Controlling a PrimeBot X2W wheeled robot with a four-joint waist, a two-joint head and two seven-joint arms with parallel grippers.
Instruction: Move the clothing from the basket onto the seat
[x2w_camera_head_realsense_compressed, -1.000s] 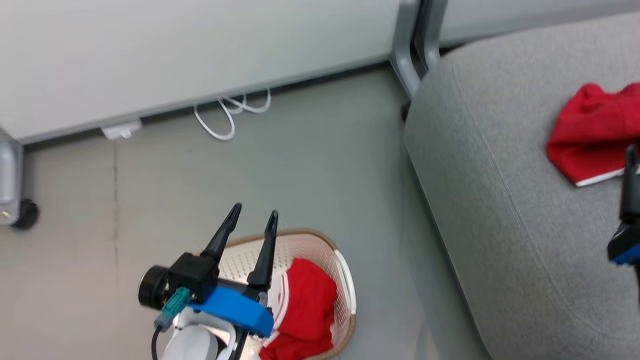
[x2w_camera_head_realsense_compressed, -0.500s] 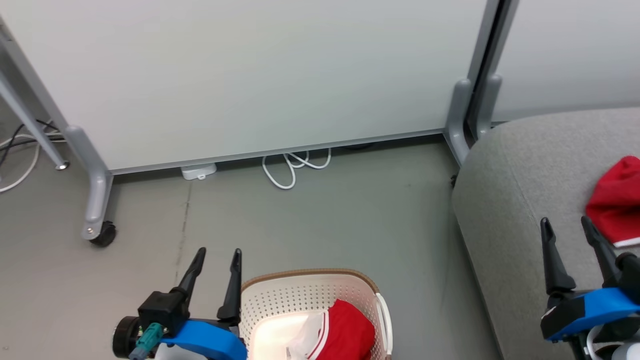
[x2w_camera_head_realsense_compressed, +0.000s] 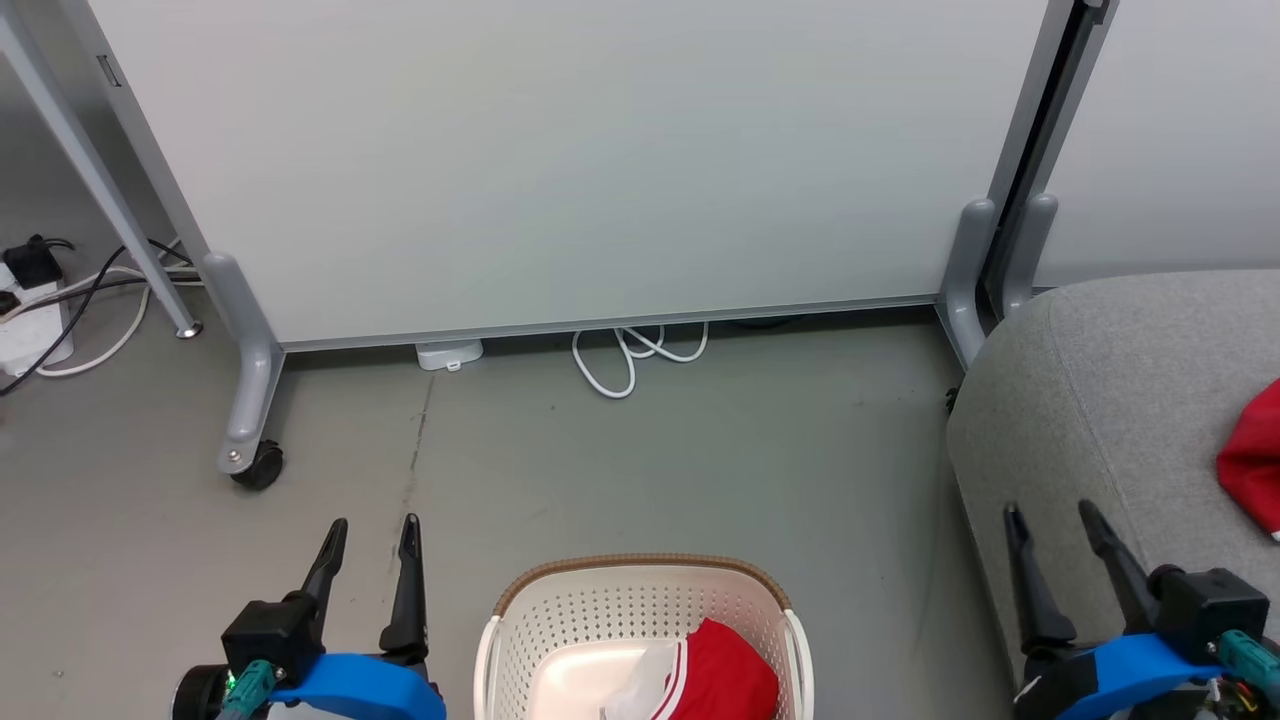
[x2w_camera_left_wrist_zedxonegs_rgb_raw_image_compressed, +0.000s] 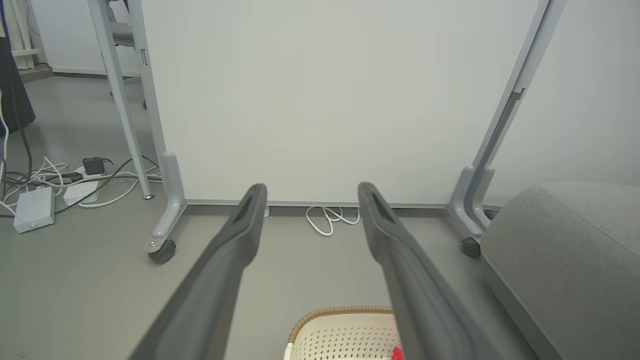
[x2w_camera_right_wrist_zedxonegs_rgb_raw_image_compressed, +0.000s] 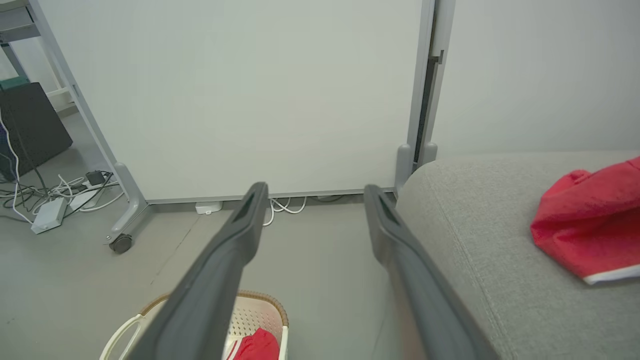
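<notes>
The red garment with white stripes (x2w_camera_head_realsense_compressed: 728, 672) lies in the basket (x2w_camera_head_realsense_compressed: 580, 625), just right of the left gripper (x2w_camera_head_realsense_compressed: 373, 522). The other red garment (x2w_camera_head_realsense_compressed: 1255, 462) rests on the grey seat (x2w_camera_head_realsense_compressed: 1100, 380), right of the right gripper (x2w_camera_head_realsense_compressed: 1048, 510). Both grippers stand open and hold nothing.

We count two red garments: a striped garment (x2w_camera_head_realsense_compressed: 725, 678) at lower middle, the other garment (x2w_camera_head_realsense_compressed: 1255, 460) at right edge; one basket (x2w_camera_head_realsense_compressed: 600, 620); one seat (x2w_camera_head_realsense_compressed: 1100, 400); left gripper (x2w_camera_head_realsense_compressed: 374, 523) and right gripper (x2w_camera_head_realsense_compressed: 1050, 510), two.

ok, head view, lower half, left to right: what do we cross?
left gripper → basket → right gripper → red garment on the seat
</notes>
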